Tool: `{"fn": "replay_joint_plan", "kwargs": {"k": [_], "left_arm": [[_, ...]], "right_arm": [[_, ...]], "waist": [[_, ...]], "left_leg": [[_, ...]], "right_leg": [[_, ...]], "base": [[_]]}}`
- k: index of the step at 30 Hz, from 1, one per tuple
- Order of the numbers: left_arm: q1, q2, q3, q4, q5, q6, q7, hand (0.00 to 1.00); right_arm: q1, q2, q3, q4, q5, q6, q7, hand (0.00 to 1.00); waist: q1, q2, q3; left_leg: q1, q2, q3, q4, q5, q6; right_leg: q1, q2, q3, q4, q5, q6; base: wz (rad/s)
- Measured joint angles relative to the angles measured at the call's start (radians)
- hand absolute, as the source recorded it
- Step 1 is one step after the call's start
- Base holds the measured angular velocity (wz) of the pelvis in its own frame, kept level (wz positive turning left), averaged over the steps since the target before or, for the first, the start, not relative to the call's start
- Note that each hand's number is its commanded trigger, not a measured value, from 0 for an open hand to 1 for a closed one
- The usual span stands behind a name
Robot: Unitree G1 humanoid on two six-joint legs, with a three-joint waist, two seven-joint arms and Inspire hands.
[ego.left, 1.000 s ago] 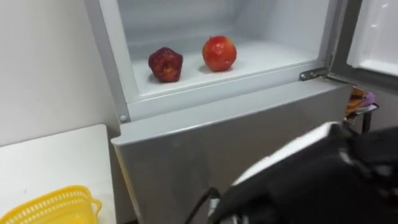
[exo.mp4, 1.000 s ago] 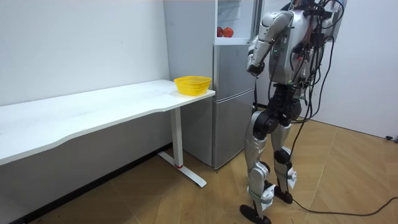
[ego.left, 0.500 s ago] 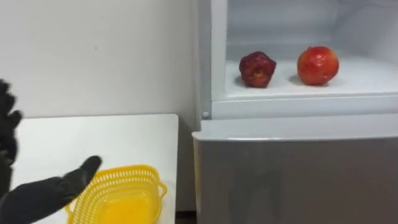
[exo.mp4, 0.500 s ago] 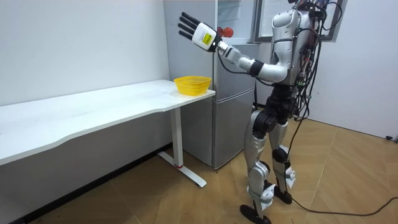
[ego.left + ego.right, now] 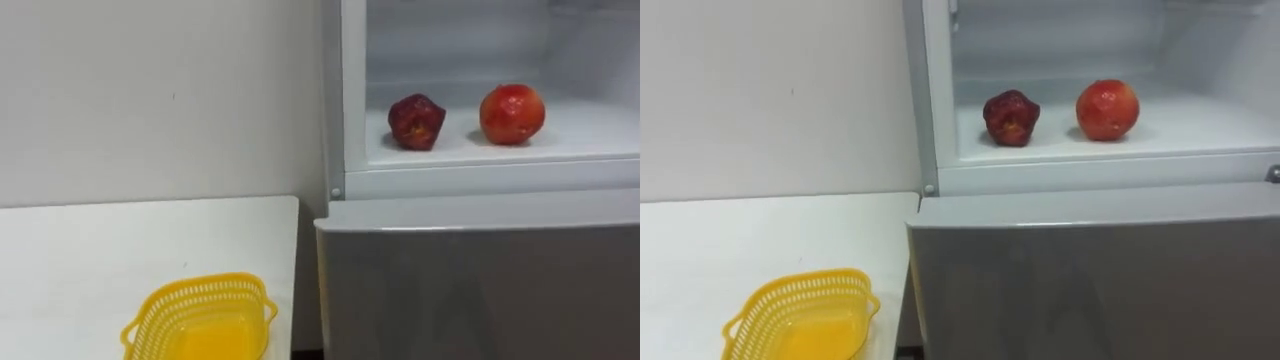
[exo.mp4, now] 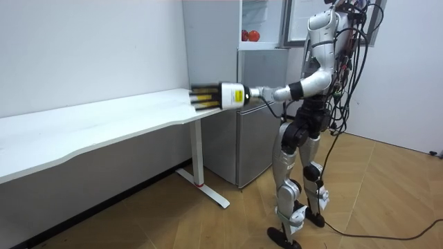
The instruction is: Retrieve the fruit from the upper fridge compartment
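From my station I see the robot standing upright on the wood floor in front of the fridge (image 6: 259, 111), just off the end of the white table (image 5: 90, 260). Its left arm is stretched out level toward the room view's left. The left hand (image 6: 225, 96) hangs a little above the table's near corner with its fingers straight and spread, and I can see nothing in it. The hand is blurred in that view. A bit of yellow shows between the fingers, but I cannot tell whether the hand is over the basket or only in front of it. Through the head camera, the yellow basket (image 5: 200, 318) sits near the table's end closest to the fridge, and it looks empty to me. The upper door (image 6: 295, 22) is swung open, and the white shelf (image 5: 590, 138) inside holds the two things I am after. A dark red fruit (image 5: 417, 122) sits toward the robot's left. A brighter red fruit (image 5: 512, 113) sits to its right, apart from it and not touching. Both rest on the shelf near its front. The grey lower door (image 5: 480, 290) below them is closed. A plain pale wall (image 5: 150, 90) runs behind the table up to the fridge's side.
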Motion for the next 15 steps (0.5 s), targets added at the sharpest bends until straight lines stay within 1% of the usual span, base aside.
{"fn": "replay_joint_plan", "kwargs": {"k": [1,2,3,4,5,6,7,8,9,10,11,12,13,15], "left_arm": [[0.000,0.000,-0.016,0.082,-0.023,-0.003,0.004,0.00],[0.000,0.001,-0.026,0.123,-0.037,-0.003,0.006,0.00],[0.005,0.000,-0.047,0.183,-0.045,-0.003,0.009,0.00],[0.015,0.000,-0.073,0.226,-0.045,-0.004,0.007,0.00],[0.019,0.000,-0.087,0.249,-0.045,-0.004,0.004,0.00],[0.025,0.000,-0.108,0.296,-0.045,-0.004,-0.009,0.00],[0.026,-0.001,-0.114,0.334,-0.045,-0.004,-0.033,0.00],[0.024,-0.002,-0.114,0.378,-0.041,-0.005,-0.055,0.00],[0.021,-0.002,-0.114,0.409,-0.041,-0.005,-0.069,0.00],[0.016,-0.002,-0.114,0.471,-0.039,-0.004,-0.096,0.00],[0.025,-0.002,-0.114,0.519,-0.028,-0.003,-0.123,0.00],[0.026,-0.002,-0.114,0.540,-0.021,-0.003,-0.135,0.00],[0.031,-0.002,-0.114,0.585,-0.013,0.000,-0.160,0.00],[0.031,-0.001,-0.115,0.648,0.009,0.006,-0.196,0.00]], "right_arm": [[0.000,0.001,-0.016,-0.084,-0.004,-0.002,-0.030,0.00],[0.000,0.001,-0.022,-0.130,-0.010,-0.003,-0.049,0.00],[0.002,0.001,-0.028,-0.220,-0.032,-0.004,-0.082,0.00],[0.005,0.000,-0.029,-0.309,-0.041,-0.009,-0.115,0.00],[0.004,0.000,-0.029,-0.354,-0.047,-0.013,-0.130,0.00],[0.004,0.000,-0.030,-0.429,-0.059,-0.029,-0.154,0.00],[0.002,0.000,-0.030,-0.481,-0.063,-0.051,-0.172,0.00],[-0.003,-0.001,-0.031,-0.527,-0.067,-0.060,-0.190,0.00],[-0.005,-0.002,-0.034,-0.552,-0.070,-0.062,-0.199,0.00],[-0.007,-0.002,-0.039,-0.603,-0.077,-0.066,-0.216,0.00],[-0.007,-0.002,-0.039,-0.655,-0.078,-0.068,-0.237,0.00],[-0.007,-0.002,-0.039,-0.683,-0.078,-0.068,-0.246,0.00],[-0.007,-0.005,-0.039,-0.743,-0.078,-0.068,-0.266,0.00],[-0.008,-0.012,-0.039,-0.823,-0.079,-0.079,-0.288,0.00]], "waist": [[-0.002,-0.001,0.0006],[-0.003,-0.001,0.0009],[-0.004,-0.004,0.0029],[-0.004,-0.006,0.0056],[-0.006,-0.005,0.0065],[-0.007,-0.004,0.0073],[-0.008,-0.007,0.0071],[-0.005,-0.009,0.0061],[-0.004,-0.008,0.0055],[-0.004,-0.003,0.0056],[0.002,-0.001,0.0080],[0.002,-0.001,0.0083],[0.000,0.000,0.0080],[-0.001,-0.001,0.0089]], "left_leg": [[0.000,-0.001,0.000,-0.001,0.000,0.000],[0.000,-0.001,0.000,-0.001,0.000,0.000],[-0.002,-0.001,0.001,-0.003,0.000,0.000],[-0.003,-0.001,0.002,-0.006,0.000,0.000],[-0.004,-0.001,0.002,-0.006,0.000,0.000],[-0.004,-0.001,0.000,-0.008,0.000,0.000],[-0.003,-0.001,-0.001,-0.009,0.000,0.000],[-0.001,0.000,0.000,-0.011,0.000,0.000],[-0.001,0.000,0.003,-0.012,0.000,0.000],[-0.001,-0.001,0.006,-0.013,0.000,0.000],[-0.003,0.000,0.012,-0.015,0.000,0.000],[-0.003,0.000,0.015,-0.017,0.000,0.000],[-0.003,0.000,0.016,-0.019,0.000,0.000],[-0.003,0.000,0.017,-0.020,0.000,0.000]], "right_leg": [[0.001,-0.001,0.000,-0.001,0.000,0.000],[-0.001,-0.001,0.001,-0.001,0.000,0.000],[-0.004,-0.001,0.002,-0.001,0.000,0.000],[-0.007,0.000,0.003,-0.001,0.000,0.000],[-0.006,-0.001,0.003,-0.001,0.000,0.000],[-0.004,-0.001,0.001,-0.001,0.000,0.001],[-0.004,-0.001,-0.001,-0.002,-0.001,0.002],[-0.005,0.000,0.001,-0.001,-0.002,0.002],[-0.004,-0.001,0.002,0.000,-0.002,0.002],[-0.004,-0.001,0.004,0.002,-0.002,0.002],[-0.005,-0.001,0.005,0.003,-0.001,0.002],[-0.005,-0.001,0.005,0.003,-0.001,0.002],[-0.007,-0.001,0.005,0.003,-0.002,0.002],[-0.008,-0.001,0.004,0.002,-0.002,0.002]], "base": [[0.00],[0.00],[0.00],[0.00],[0.00],[0.04],[0.03],[0.00],[-0.06],[-0.11],[-0.10],[-0.09],[-0.04],[0.00]]}}
